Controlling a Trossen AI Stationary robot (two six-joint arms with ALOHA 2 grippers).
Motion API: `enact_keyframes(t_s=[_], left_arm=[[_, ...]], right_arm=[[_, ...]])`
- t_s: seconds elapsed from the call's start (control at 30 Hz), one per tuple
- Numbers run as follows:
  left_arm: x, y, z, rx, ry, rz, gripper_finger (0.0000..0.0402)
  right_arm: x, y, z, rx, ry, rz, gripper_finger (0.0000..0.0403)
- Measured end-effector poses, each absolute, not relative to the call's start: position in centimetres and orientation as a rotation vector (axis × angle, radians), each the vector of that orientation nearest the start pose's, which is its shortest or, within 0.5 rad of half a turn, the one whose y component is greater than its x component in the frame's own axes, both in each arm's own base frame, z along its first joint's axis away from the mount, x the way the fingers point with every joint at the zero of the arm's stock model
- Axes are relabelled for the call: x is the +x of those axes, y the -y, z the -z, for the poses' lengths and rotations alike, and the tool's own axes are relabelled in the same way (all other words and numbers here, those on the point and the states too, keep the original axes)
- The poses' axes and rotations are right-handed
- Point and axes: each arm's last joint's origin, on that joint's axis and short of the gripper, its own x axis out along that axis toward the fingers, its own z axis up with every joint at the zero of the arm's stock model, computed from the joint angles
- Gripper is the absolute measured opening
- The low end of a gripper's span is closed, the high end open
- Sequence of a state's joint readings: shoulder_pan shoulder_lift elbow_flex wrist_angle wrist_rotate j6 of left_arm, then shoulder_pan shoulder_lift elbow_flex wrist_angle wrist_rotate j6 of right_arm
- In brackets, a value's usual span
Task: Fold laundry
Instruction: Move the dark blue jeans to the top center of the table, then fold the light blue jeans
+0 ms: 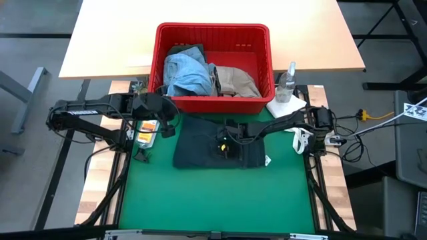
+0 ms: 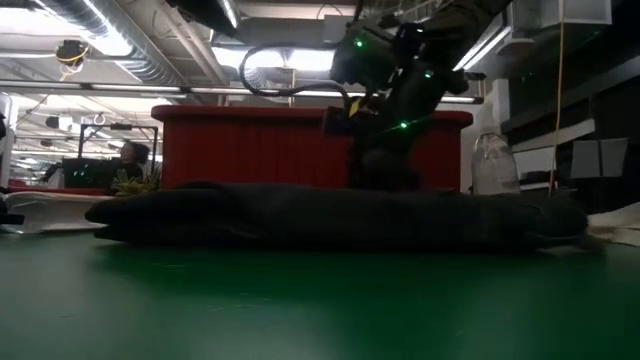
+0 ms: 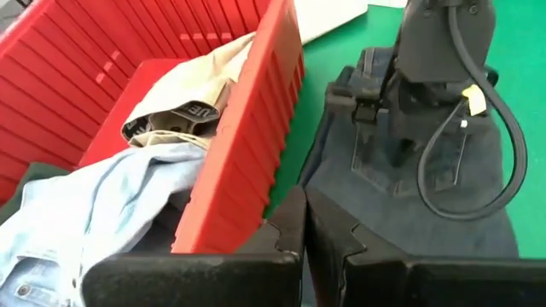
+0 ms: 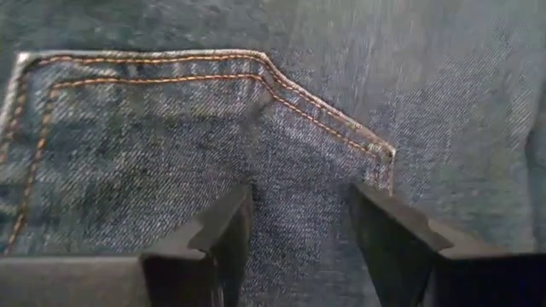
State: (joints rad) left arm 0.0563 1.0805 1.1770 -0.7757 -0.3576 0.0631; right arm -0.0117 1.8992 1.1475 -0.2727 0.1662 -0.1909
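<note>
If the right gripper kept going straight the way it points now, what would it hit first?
Most likely the dark navy jeans: the right gripper is open and points down at the back pocket, seemingly just above the denim, though the remaining gap is hard to judge.

In the low view the jeans [image 2: 330,218] are a dark mound with no seams readable, and they hide the lower basket [image 2: 250,140] wall. The right gripper [image 2: 385,175] is a shadowy mass at upper centre; its fingers cannot be made out. In the right wrist view the pocket [image 4: 171,145] runs off the left edge.
</note>
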Motion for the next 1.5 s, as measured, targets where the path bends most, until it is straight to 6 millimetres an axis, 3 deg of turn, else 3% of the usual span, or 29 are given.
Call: enact_keyframes(t_s=[0.2,0.5,0.77,1.5], left_arm=[[20.9,-2.2,-36.3,0.157,-0.647,-0.38,0.0],[21.1,-2.2,-36.5,0.154,-0.619,-0.382,0.0],[21.1,-2.2,-36.6,0.151,-0.616,-0.383,0.0],[21.3,-2.2,-36.8,0.165,-0.587,-0.38,0.0]], right_arm=[[38.9,2.3,-16.0,-0.295,-0.893,0.082,0.02],[39.0,4.9,-16.7,-0.227,-0.821,0.051,0.02],[38.9,4.6,-17.7,-0.214,-0.78,0.012,0.02],[38.9,4.6,-17.7,-0.215,-0.782,0.014,0.02]])
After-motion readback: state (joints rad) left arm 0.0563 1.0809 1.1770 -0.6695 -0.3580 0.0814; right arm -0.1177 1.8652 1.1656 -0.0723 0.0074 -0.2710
